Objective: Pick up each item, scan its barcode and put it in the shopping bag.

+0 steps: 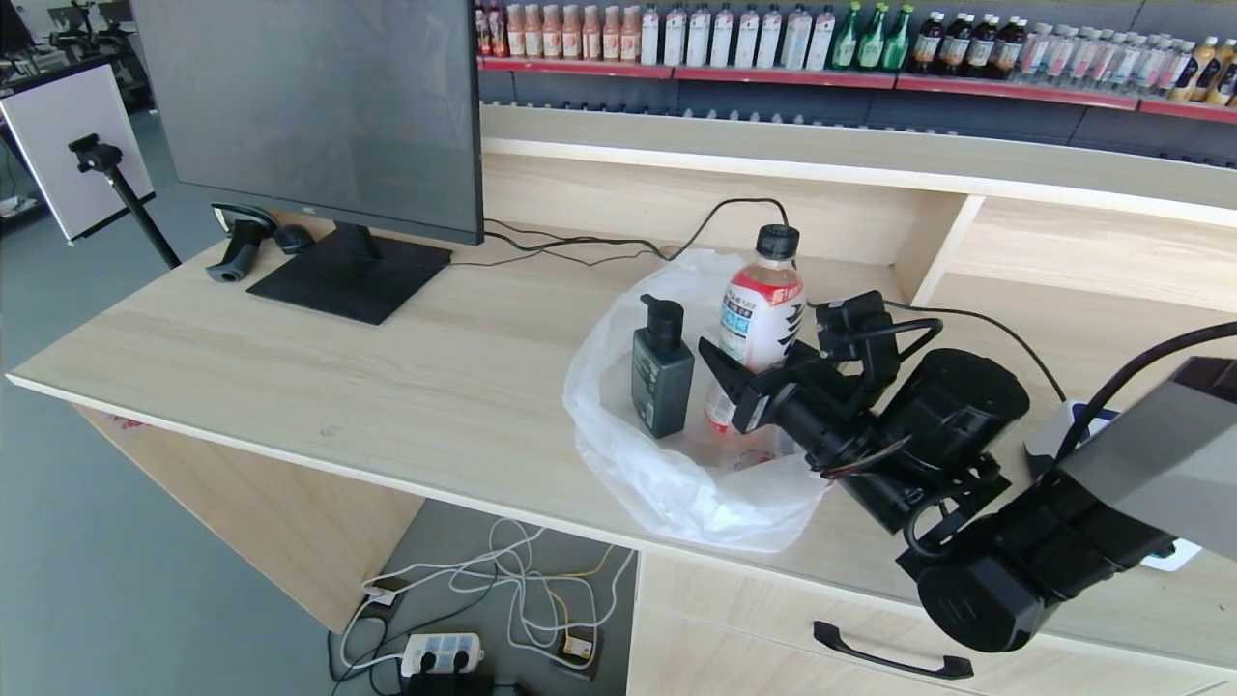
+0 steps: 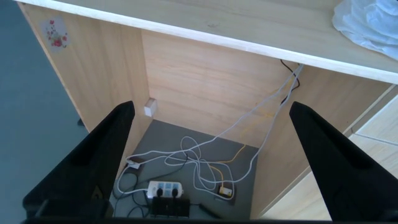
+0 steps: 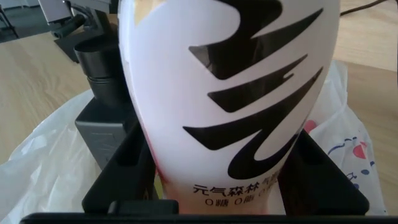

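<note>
A white drink bottle with a black cap stands in the open plastic shopping bag on the counter. My right gripper is shut on its lower body. The right wrist view has the bottle between the two fingers, with the gripper low on it. A dark pump bottle stands in the bag beside it, also seen from the wrist. My left gripper hangs open below the counter edge, over the floor cables.
A monitor stands at the back left of the counter, with a handheld barcode scanner beside its base. Cables run behind the bag. A power strip lies on the floor under the counter. Drink shelves line the back.
</note>
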{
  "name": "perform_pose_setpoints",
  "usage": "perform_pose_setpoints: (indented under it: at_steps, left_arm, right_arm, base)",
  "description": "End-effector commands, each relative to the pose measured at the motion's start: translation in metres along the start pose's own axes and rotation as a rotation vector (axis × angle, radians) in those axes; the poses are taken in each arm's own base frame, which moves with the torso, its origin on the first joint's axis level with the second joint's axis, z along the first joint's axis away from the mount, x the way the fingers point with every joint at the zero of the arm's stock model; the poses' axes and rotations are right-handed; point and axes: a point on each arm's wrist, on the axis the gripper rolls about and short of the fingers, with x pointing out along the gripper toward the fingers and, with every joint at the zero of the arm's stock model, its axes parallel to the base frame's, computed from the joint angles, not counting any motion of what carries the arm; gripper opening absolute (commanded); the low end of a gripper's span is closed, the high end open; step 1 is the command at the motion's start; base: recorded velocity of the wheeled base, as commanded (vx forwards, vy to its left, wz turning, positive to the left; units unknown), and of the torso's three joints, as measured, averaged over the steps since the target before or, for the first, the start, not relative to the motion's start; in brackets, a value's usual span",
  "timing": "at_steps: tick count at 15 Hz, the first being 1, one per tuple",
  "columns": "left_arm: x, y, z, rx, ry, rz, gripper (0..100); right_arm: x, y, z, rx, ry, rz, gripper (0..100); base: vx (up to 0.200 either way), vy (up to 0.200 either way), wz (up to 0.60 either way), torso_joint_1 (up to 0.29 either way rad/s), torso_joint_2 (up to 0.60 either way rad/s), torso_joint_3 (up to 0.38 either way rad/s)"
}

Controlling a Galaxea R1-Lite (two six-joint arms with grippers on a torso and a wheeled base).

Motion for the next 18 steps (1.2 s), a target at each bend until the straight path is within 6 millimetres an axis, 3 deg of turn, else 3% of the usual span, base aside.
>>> perform_pose_setpoints:
  at_steps: [1, 11, 12, 18]
  left_arm:
    - [0.0, 0.0, 0.0, 0.0, 0.001, 0.0, 100]
    - [0.0, 0.0, 0.0, -0.004, 0.001, 0.0, 100]
    - [0.0, 0.0, 0.0, -0.003, 0.001, 0.002, 100]
    - [0.0, 0.0, 0.0, -0.004, 0.001, 0.002, 100]
  right_arm:
    - [0.0, 0.0, -0.005, 0.0, 0.013, 0.001, 0]
    - [-0.009, 0.001, -0.018, 0.046, 0.076, 0.0, 0]
    - [-0.009, 0.001, -0.017, 0.047, 0.074, 0.002, 100]
    - [-0.013, 0.0, -0.01, 0.049, 0.064, 0.0, 100]
  base:
    - [0.0, 0.0, 0.0, 0.0, 0.0, 0.0]
    - [0.0, 0.0, 0.0, 0.0, 0.0, 0.0]
    - [0.0, 0.0, 0.0, 0.0, 0.0, 0.0]
    - [0.0, 0.0, 0.0, 0.0, 0.0, 0.0]
